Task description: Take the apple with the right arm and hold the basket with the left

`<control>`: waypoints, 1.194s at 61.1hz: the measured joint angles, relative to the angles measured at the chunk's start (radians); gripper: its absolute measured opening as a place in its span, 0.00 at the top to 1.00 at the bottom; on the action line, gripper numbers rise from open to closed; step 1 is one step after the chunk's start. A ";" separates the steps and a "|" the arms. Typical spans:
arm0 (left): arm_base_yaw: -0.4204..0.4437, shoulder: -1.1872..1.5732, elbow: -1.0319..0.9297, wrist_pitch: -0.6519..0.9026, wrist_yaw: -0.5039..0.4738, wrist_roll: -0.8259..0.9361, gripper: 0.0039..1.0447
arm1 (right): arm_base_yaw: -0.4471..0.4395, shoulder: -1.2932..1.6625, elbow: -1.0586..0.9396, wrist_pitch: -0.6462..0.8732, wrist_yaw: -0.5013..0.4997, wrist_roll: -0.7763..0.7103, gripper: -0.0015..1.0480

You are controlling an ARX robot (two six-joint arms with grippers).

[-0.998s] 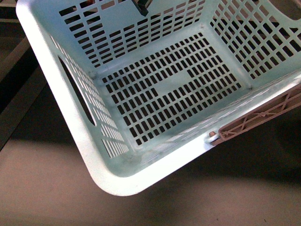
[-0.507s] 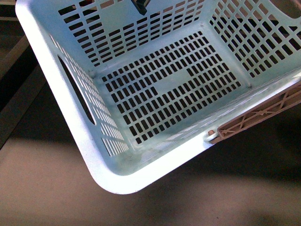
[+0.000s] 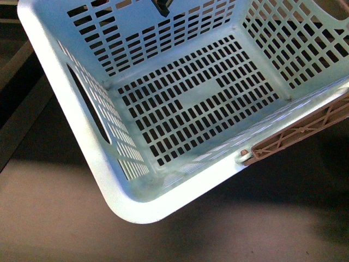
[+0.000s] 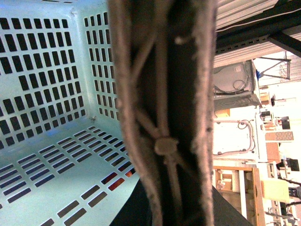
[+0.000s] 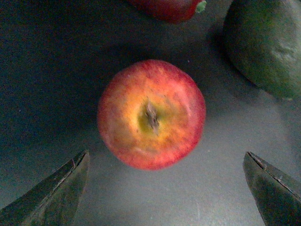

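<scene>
Hovering above the apple (image 5: pixel 151 114), the right gripper (image 5: pixel 165 162) is spread wide; the basket (image 3: pixel 136 210) hangs tilted in the front view.
The apple rests stem dimple up on a dark surface (image 5: pixel 47 84), between the two fingertips (image 5: pixel 70 183) and touching neither. A dark green fruit (image 5: pixel 265 47) and a red fruit with a green stem (image 5: pixel 164 8) lie near it, each apart. The basket's brownish lattice handle (image 4: pixel 162 117) fills the left wrist view at close range. The left gripper's jaws are not visible, so its state cannot be told.

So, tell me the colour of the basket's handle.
Brownish-mauve; the handle shows best in the left wrist view.
</scene>
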 joint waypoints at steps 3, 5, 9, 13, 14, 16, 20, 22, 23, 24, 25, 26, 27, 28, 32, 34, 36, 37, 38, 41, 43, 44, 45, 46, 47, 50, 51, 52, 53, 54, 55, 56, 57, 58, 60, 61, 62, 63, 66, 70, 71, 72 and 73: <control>0.000 0.000 0.000 0.000 -0.002 0.000 0.94 | 0.007 0.014 0.019 -0.010 0.003 -0.002 0.09; 0.000 0.000 0.000 0.000 -0.001 0.000 0.94 | 0.011 0.026 0.032 -0.018 0.006 -0.002 0.09; 0.000 0.000 0.000 0.000 0.000 0.000 0.94 | 0.020 0.048 0.062 -0.041 0.007 -0.001 0.09; 0.000 0.000 0.000 0.000 0.002 0.000 0.94 | 0.029 0.068 0.091 -0.057 0.018 0.002 0.09; 0.000 0.000 0.000 0.000 0.002 0.000 0.94 | 0.033 0.073 0.099 -0.061 0.021 0.003 0.09; 0.000 0.000 0.000 0.000 0.002 0.000 0.94 | 0.035 0.078 0.108 -0.064 0.024 0.003 0.09; 0.000 0.000 0.000 0.000 0.002 0.000 0.94 | 0.046 0.093 0.132 -0.074 0.032 0.006 0.09; 0.000 0.000 0.000 0.000 0.002 0.000 0.94 | 0.049 0.098 0.140 -0.077 0.034 0.006 0.09; 0.000 0.000 0.000 0.000 0.002 0.000 0.94 | 0.052 0.102 0.147 -0.082 0.036 0.006 0.09; 0.000 0.000 0.000 0.000 0.002 0.000 0.94 | 0.054 0.105 0.151 -0.084 0.039 0.006 0.09; 0.000 0.000 0.000 0.000 0.002 0.000 0.94 | 0.055 0.106 0.154 -0.087 0.041 0.006 0.09; 0.000 0.000 0.000 0.000 0.003 0.000 0.94 | 0.058 0.110 0.161 -0.093 0.043 0.006 0.09; 0.000 0.000 0.000 0.000 0.003 0.000 0.94 | 0.059 0.112 0.164 -0.096 0.043 0.006 0.09; 0.000 0.000 0.000 0.000 0.003 0.000 0.94 | 0.059 0.114 0.167 -0.098 0.045 0.006 0.09; 0.000 0.000 0.000 0.000 0.002 0.000 0.94 | 0.060 0.125 0.180 -0.111 0.048 0.009 0.09; 0.000 0.000 0.000 0.000 0.002 0.000 0.94 | 0.060 0.130 0.185 -0.116 0.053 0.010 0.09; 0.000 0.000 0.000 0.000 0.002 0.000 0.94 | 0.060 0.136 0.189 -0.120 0.063 0.011 0.14; 0.000 0.000 0.000 0.000 0.002 0.000 0.94 | 0.060 0.138 0.189 -0.120 0.062 0.012 0.17; 0.000 0.000 0.000 0.000 0.001 0.000 0.94 | 0.060 0.138 0.189 -0.120 0.062 0.012 0.19; 0.000 0.000 0.000 0.000 0.001 0.000 0.94 | 0.057 0.138 0.188 -0.119 0.060 0.009 0.24; 0.000 0.000 0.000 0.000 0.002 0.000 0.94 | 0.055 0.136 0.185 -0.115 0.055 0.008 0.24; 0.000 0.000 0.000 0.000 0.002 0.000 0.94 | 0.053 0.134 0.180 -0.112 0.051 0.008 0.24; 0.000 0.000 0.000 0.000 0.002 0.000 0.94 | 0.051 0.131 0.177 -0.111 0.047 0.008 0.24; 0.000 0.000 0.000 0.000 0.002 0.000 0.94 | 0.050 0.128 0.174 -0.110 0.044 0.008 0.24; 0.000 0.000 0.000 0.000 0.002 0.000 0.94 | 0.048 0.121 0.165 -0.110 0.034 0.008 0.24; 0.000 0.000 0.000 0.000 0.002 0.000 0.94 | 0.045 0.106 0.150 -0.109 0.018 0.009 0.24; 0.000 0.000 0.000 0.000 0.002 0.000 0.94 | 0.043 0.093 0.138 -0.109 0.005 0.010 0.24; 0.000 0.000 0.000 0.000 0.002 0.000 0.94 | 0.043 0.085 0.132 -0.109 -0.002 0.012 0.24; 0.000 0.000 0.000 0.000 0.002 0.000 0.94 | 0.040 0.067 0.118 -0.110 -0.017 0.016 0.24; 0.000 0.000 0.000 0.000 0.002 0.000 0.94 | 0.039 0.057 0.111 -0.112 -0.025 0.019 0.24; 0.000 0.000 0.000 0.000 0.003 0.000 0.94 | 0.038 0.046 0.105 -0.114 -0.032 0.021 0.24; 0.000 0.000 0.000 0.000 0.003 0.000 0.94 | 0.037 0.034 0.098 -0.117 -0.040 0.022 0.24; 0.000 0.000 0.000 0.000 0.003 0.000 0.94 | 0.035 0.008 0.083 -0.123 -0.055 0.024 0.24; 0.000 0.000 0.000 0.000 0.003 0.000 0.94 | 0.034 -0.007 0.075 -0.126 -0.061 0.026 0.24; 0.000 0.000 0.000 0.000 0.003 0.000 0.94 | 0.032 -0.056 0.052 -0.136 -0.086 0.031 0.24; 0.000 0.000 0.000 0.000 0.003 0.000 0.94 | 0.031 -0.073 0.044 -0.140 -0.093 0.034 0.24; 0.000 0.000 0.000 0.000 0.003 0.000 0.94 | 0.031 -0.093 0.035 -0.144 -0.102 0.035 0.24; 0.000 0.000 0.000 0.000 0.003 0.000 0.94 | 0.031 -0.131 0.019 -0.152 -0.117 0.037 0.24; 0.000 0.000 0.000 0.000 0.002 0.000 0.94 | 0.033 -0.216 -0.014 -0.172 -0.145 0.040 0.24; 0.000 0.000 0.000 0.000 0.002 0.000 0.94 | 0.043 -0.333 -0.050 -0.207 -0.174 0.048 0.24; 0.000 0.000 0.000 0.000 0.002 0.000 0.94 | 0.046 -0.358 -0.056 -0.215 -0.179 0.051 0.24; 0.000 0.000 0.000 0.000 0.002 0.000 0.94 | 0.049 -0.383 -0.062 -0.224 -0.183 0.053 0.24; 0.000 0.000 0.000 0.000 0.002 0.000 0.94 | 0.056 -0.435 -0.072 -0.243 -0.189 0.056 0.24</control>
